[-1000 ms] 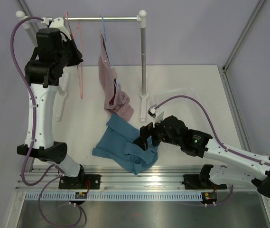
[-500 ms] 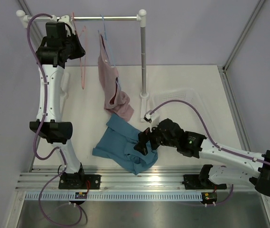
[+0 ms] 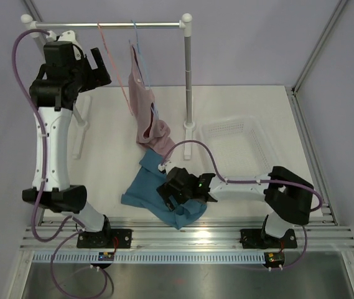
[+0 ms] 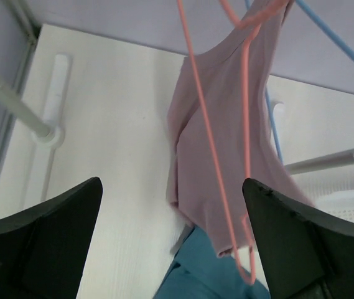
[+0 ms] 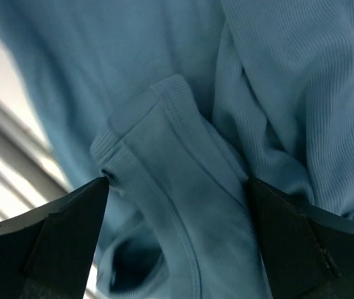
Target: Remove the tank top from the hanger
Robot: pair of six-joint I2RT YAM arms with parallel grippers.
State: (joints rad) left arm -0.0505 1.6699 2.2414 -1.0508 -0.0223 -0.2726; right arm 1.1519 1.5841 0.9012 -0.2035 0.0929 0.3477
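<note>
The teal tank top (image 3: pixel 152 187) lies crumpled on the table near the front, off the hanger. The pink hanger (image 3: pixel 117 71) hangs bare by its hook from the rail, slanting down to the right. My left gripper (image 3: pixel 105 70) is high at the rack's left end, open, a little apart from the hanger. In the left wrist view the hanger (image 4: pixel 217 187) hangs ahead of the open left gripper (image 4: pixel 172 240). My right gripper (image 3: pixel 166 197) is low over the tank top. In its wrist view a fold of the tank top (image 5: pixel 183 187) lies between the open right gripper (image 5: pixel 173 240) fingers.
A dusty pink garment (image 3: pixel 145 109) hangs on a light blue hanger (image 3: pixel 140 62) at the middle of the rail (image 3: pixel 158 25). The rack's right post (image 3: pixel 188 81) stands on the table. A white basket (image 3: pixel 254 134) sits at the right.
My left gripper opened and let go of the pink hanger, which now hangs on the rail, swung to the right. My right arm moved left over the tank top.
</note>
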